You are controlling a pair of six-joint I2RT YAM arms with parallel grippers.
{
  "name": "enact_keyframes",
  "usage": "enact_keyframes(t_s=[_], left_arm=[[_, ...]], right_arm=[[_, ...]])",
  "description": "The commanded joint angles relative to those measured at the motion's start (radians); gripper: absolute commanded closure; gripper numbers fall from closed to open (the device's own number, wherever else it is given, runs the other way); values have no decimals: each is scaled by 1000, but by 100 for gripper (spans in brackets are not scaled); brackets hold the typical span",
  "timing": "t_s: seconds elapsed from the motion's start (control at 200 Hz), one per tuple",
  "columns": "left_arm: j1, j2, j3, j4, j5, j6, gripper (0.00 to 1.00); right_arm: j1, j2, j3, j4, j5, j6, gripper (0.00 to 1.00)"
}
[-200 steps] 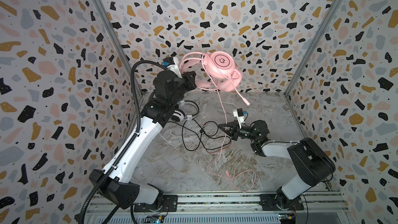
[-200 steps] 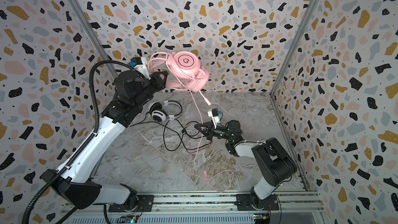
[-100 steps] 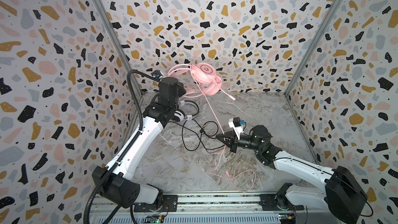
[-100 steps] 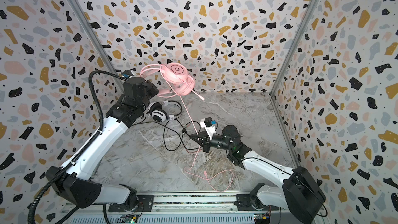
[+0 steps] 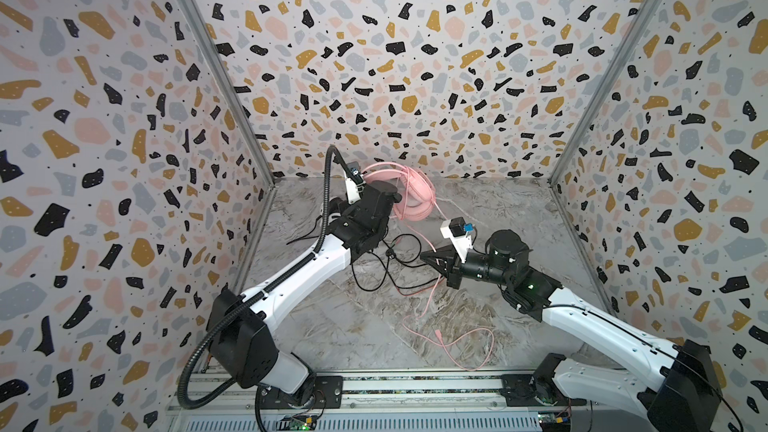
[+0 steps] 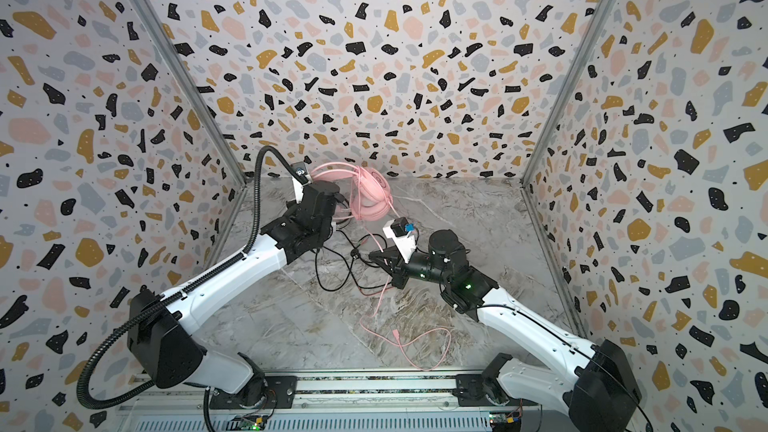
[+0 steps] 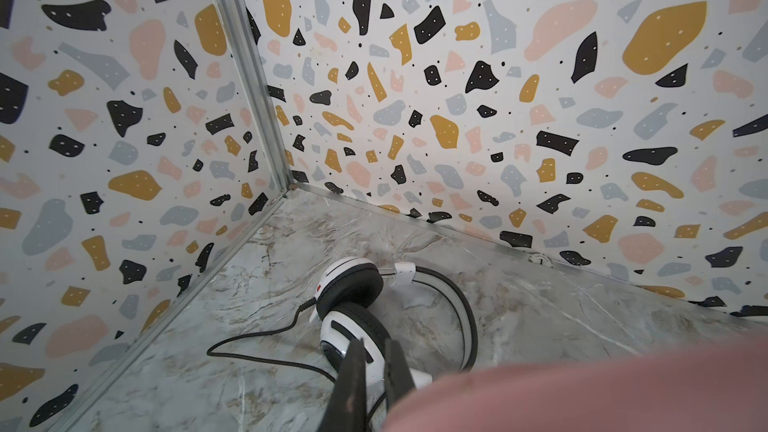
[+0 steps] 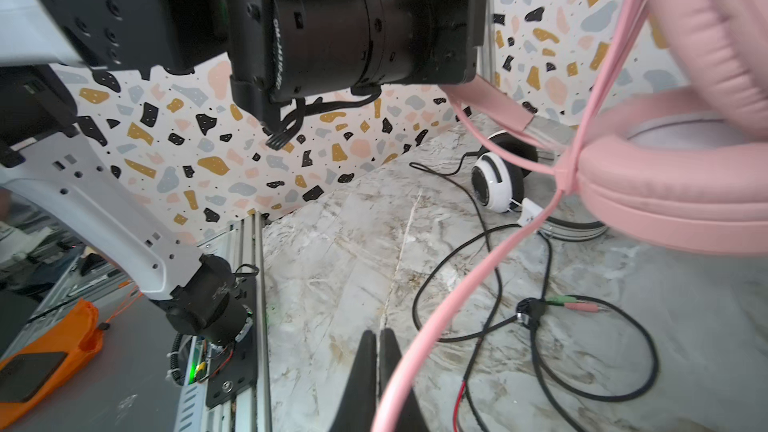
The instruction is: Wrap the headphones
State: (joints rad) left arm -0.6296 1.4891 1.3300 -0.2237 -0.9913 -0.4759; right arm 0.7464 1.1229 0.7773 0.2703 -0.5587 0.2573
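Observation:
The pink headphones (image 5: 415, 197) (image 6: 372, 197) (image 8: 665, 184) hang low near the back wall. My left gripper (image 7: 374, 340) is shut on their headband, and a pink blur fills that view's corner. The pink cable (image 8: 457, 284) runs from the earcups, slack, to my right gripper (image 5: 423, 256) (image 6: 372, 254) (image 8: 377, 332), which is shut on it; it crosses one finger. The rest of that cable loops on the floor (image 5: 457, 347). The white headphones (image 7: 353, 313) (image 8: 494, 184) lie on the table under the left wrist, and their black cable (image 5: 374, 280) is sprawled between the arms.
Terrazzo walls close in the left, back and right sides, with a corner post (image 7: 249, 89) close to the left gripper. The black cable's green and pink jacks (image 8: 569, 303) lie on the marble floor. A metal rail (image 5: 415, 384) runs along the front edge.
The left arm has lowered the pink headphones from mid-air towards the back of the table. The right arm has stretched out low, while its gripper stayed near the middle on the pink cable.

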Motion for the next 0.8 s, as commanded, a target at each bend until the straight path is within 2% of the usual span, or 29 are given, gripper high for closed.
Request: enact_keyframes(t_s=[0.0, 0.07, 0.285, 0.405, 0.606, 0.796], left_arm=[[14, -55, 34, 227, -126, -15, 100], [14, -80, 58, 257, -110, -12, 100], [14, -130, 210, 278, 39, -39, 100], [14, -132, 316, 243, 101, -71, 100], [13, -109, 482, 192, 178, -103, 100], [13, -90, 557, 163, 207, -110, 100]], right_arm=[[11, 23, -26, 128, -111, 85, 97], [26, 47, -58, 193, -120, 111, 96], [39, 128, -87, 347, -71, 106, 93], [39, 189, -56, 443, -68, 105, 91], [39, 312, 2, 631, -91, 178, 88], [39, 408, 82, 719, -113, 227, 87]])
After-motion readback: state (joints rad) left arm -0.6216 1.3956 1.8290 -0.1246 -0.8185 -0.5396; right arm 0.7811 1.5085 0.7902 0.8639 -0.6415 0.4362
